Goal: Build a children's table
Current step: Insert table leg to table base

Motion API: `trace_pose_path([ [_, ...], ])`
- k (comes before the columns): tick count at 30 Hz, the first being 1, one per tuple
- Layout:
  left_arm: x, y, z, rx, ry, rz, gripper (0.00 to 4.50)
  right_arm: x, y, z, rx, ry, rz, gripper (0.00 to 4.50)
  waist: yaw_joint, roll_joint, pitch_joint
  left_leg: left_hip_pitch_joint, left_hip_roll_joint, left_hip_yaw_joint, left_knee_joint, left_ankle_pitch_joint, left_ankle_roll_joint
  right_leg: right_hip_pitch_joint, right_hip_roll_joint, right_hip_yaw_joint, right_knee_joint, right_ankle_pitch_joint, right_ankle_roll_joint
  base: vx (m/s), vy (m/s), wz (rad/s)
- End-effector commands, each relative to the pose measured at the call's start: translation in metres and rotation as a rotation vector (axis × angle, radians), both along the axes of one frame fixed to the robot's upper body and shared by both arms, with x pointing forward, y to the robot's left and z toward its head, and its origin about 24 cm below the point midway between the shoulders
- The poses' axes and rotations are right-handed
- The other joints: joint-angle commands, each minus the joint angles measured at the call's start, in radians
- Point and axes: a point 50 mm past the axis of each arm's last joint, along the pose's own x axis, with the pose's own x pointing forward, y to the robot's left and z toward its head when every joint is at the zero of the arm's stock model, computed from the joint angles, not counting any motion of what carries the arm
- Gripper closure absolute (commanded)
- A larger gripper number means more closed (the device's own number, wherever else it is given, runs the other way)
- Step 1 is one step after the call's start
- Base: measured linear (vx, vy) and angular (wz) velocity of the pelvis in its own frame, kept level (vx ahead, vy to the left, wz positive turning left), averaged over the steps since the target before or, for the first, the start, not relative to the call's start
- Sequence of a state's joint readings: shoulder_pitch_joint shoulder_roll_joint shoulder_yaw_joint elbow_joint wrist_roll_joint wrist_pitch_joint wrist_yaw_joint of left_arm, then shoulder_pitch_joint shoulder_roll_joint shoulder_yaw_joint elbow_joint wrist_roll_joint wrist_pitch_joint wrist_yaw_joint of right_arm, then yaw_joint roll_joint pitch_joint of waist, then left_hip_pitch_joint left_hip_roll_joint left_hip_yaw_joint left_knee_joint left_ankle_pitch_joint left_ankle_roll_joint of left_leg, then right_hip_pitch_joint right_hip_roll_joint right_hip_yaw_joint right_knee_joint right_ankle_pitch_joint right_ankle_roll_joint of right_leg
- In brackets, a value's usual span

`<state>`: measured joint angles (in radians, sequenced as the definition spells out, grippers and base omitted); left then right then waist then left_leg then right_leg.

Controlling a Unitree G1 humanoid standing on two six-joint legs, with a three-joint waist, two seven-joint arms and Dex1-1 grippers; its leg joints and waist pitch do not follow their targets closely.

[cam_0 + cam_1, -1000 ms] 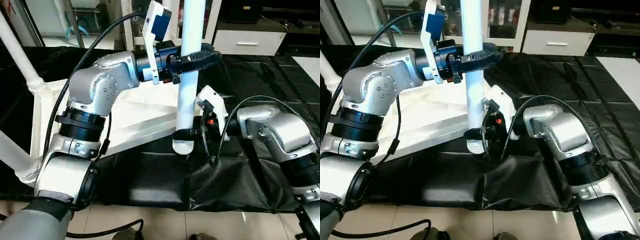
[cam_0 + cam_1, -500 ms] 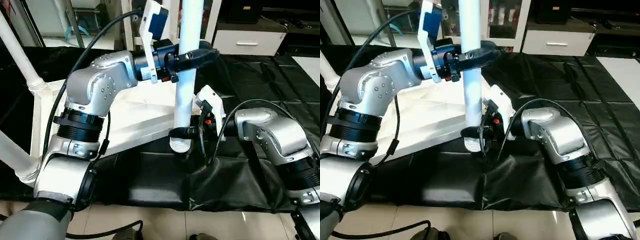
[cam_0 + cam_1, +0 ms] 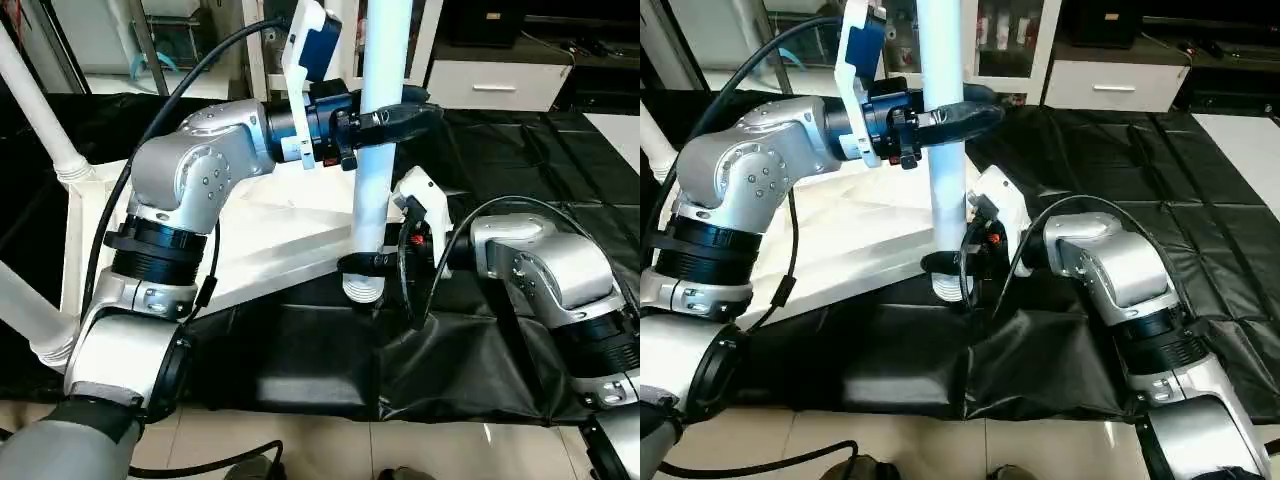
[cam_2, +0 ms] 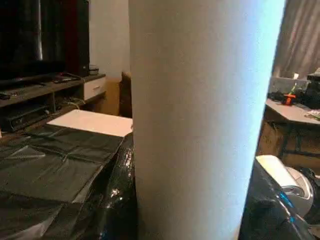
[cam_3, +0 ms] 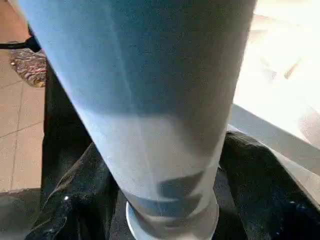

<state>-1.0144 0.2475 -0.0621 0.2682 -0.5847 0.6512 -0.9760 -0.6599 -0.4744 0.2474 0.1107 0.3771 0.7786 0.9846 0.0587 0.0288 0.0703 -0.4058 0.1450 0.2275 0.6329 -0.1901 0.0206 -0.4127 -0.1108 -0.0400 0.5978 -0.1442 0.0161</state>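
Standing upright, ribbed end down: leg [image 3: 378, 150] | left end effector [image 3: 392, 112], right end effector [image 3: 364, 264] both clamping it

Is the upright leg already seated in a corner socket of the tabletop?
No: the leg's ribbed lower end hangs over the black cover, beside the tabletop's edge.

No readable text, labels, brands, numbers or signs in any of my views.
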Motion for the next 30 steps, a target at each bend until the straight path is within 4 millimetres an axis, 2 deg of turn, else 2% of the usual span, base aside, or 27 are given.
trace_pose_path([
  [1, -0.004, -0.003, 0.000, 0.011, -0.006, -0.030, 2.81, 0.003, 0.000, 0.005, -0.018, -0.029, 0.000, 1.44, 0.000, -0.015, -0.087, 0.043, 0.077, -0.045, -0.084, -0.192, -0.022, 0.041, -0.045, 0.029, -0.048, -0.215, -0.277, 0.000, 0.000, 0.00],
  [9, -0.005, -0.005, 0.002, 0.001, -0.009, -0.042, 2.81, 0.002, 0.005, 0.004, -0.011, -0.024, 0.036, 1.44, 0.000, -0.016, -0.087, 0.042, 0.076, -0.045, -0.083, -0.188, -0.019, 0.041, -0.045, 0.029, -0.048, -0.219, -0.277, 0.000, 0.000, 0.00],
  [15, -0.005, -0.004, 0.002, 0.000, -0.007, -0.043, 2.81, 0.000, 0.007, 0.004, -0.001, -0.015, 0.079, 2.09, 0.001, -0.016, -0.087, 0.042, 0.076, -0.045, -0.082, -0.188, -0.014, 0.041, -0.046, 0.029, -0.048, -0.221, -0.278, 0.000, 0.000, 0.00],
  [20, -0.006, -0.004, 0.002, 0.003, -0.006, -0.049, 2.81, -0.002, 0.007, 0.003, 0.002, -0.007, 0.097, 2.42, 0.001, -0.016, -0.087, 0.042, 0.076, -0.046, -0.082, -0.186, -0.015, 0.041, -0.045, 0.029, -0.047, -0.218, -0.279, 0.000, 0.000, 0.00],
  [24, -0.007, -0.004, 0.002, 0.001, -0.003, -0.051, 2.81, -0.002, 0.007, 0.002, 0.010, -0.004, 0.094, 2.52, 0.001, -0.013, -0.087, 0.043, 0.076, -0.046, -0.083, -0.198, -0.020, 0.040, -0.045, 0.029, -0.049, -0.228, -0.277, 0.000, 0.000, 0.00],
  [26, -0.005, -0.003, 0.001, 0.005, 0.003, -0.033, 2.25, -0.001, 0.007, 0.001, 0.013, -0.007, 0.087, 2.53, 0.001, -0.013, -0.087, 0.043, 0.076, -0.046, -0.083, -0.196, -0.020, 0.040, -0.044, 0.029, -0.047, -0.219, -0.279, 0.000, 0.000, 0.00],
  [29, 0.001, 0.003, -0.004, -0.027, 0.082, 0.002, 2.04, 0.007, -0.001, 0.003, 0.045, -0.039, -0.019, 2.55, -0.001, -0.012, -0.087, 0.042, 0.075, -0.046, -0.082, -0.200, -0.021, 0.039, -0.044, 0.029, -0.047, -0.219, -0.284, 0.000, 0.000, 0.00],
  [30, 0.003, 0.005, -0.006, -0.037, 0.092, 0.023, 1.75, 0.009, -0.004, 0.004, 0.053, -0.047, -0.051, 2.56, -0.002, -0.013, -0.086, 0.042, 0.074, -0.046, -0.082, -0.204, -0.023, 0.038, -0.044, 0.029, -0.049, -0.228, -0.282, 0.000, 0.000, 0.00],
])
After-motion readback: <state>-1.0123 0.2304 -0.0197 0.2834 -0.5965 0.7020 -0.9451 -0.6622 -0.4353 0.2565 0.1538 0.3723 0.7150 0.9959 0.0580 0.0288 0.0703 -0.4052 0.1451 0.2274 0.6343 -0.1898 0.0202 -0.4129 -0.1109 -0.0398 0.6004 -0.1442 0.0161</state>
